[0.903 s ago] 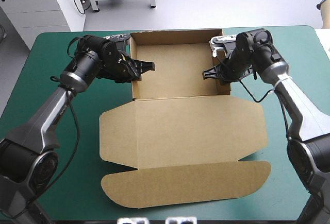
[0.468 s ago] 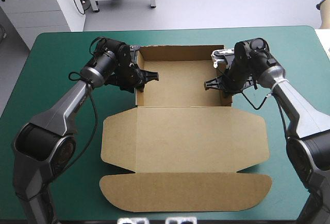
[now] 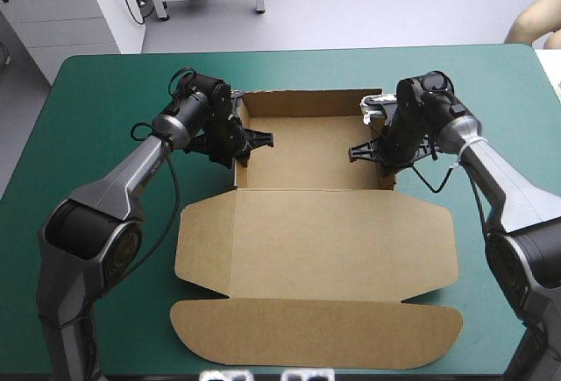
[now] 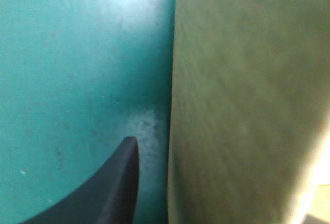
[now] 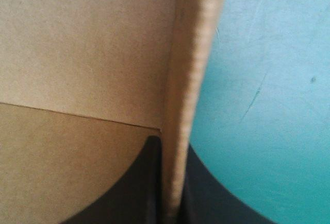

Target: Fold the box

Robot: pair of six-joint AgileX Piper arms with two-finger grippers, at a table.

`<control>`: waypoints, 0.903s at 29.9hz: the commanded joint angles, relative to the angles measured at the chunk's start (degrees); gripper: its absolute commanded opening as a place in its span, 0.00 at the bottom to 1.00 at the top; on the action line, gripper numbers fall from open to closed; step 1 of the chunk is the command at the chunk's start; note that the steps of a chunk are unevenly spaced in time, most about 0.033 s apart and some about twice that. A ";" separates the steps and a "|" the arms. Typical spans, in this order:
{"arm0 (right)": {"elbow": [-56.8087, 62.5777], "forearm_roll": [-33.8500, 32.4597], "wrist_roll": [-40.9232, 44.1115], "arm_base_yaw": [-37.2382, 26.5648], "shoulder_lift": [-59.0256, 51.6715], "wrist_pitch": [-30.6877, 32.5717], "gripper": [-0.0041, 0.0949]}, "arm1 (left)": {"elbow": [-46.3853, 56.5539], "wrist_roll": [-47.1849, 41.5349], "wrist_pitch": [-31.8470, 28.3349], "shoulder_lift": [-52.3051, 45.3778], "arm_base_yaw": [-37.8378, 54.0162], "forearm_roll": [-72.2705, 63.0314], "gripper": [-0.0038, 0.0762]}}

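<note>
The left side wall of the box (image 3: pixel 307 144) sits loosely between the left gripper's fingers, and the right one is pinched tight by the right gripper (image 3: pixel 361 149). The walls seem set up, so a gentle let-go is likely needed next.

Inside the box (image 3: pixel 311 149) it's open between left gripper (image 3: pixel 244 143) and right gripper (image 3: pixel 379 147); flat lid (image 3: pixel 316 241) hogs the near worktop (image 3: pixel 96 101).

left gripper (image 3: pixel 248 141) on left side of box (image 3: pixel 316 241), right gripper (image 3: pixel 377 148) opposite
</note>
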 commanded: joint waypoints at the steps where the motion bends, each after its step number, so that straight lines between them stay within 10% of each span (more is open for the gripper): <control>1: -1.28 -0.55 -2.14 -0.19 -3.04 -0.68 0.02 | -1.61 1.18 2.95 -2.91 -0.15 3.51 0.04; 11: -1.28 -0.37 -1.83 -0.19 -3.04 -1.33 0.11 | -1.61 3.27 4.02 -2.91 -0.15 4.57 0.07; 21: -1.28 -0.37 -1.95 -0.19 -3.04 -1.20 0.66 | -1.61 5.79 4.02 -2.91 -0.15 6.12 0.67; 27: -1.28 -0.37 -1.46 -0.19 -3.04 -1.20 0.83 | -4.13 5.79 4.02 -2.91 -0.15 5.87 0.69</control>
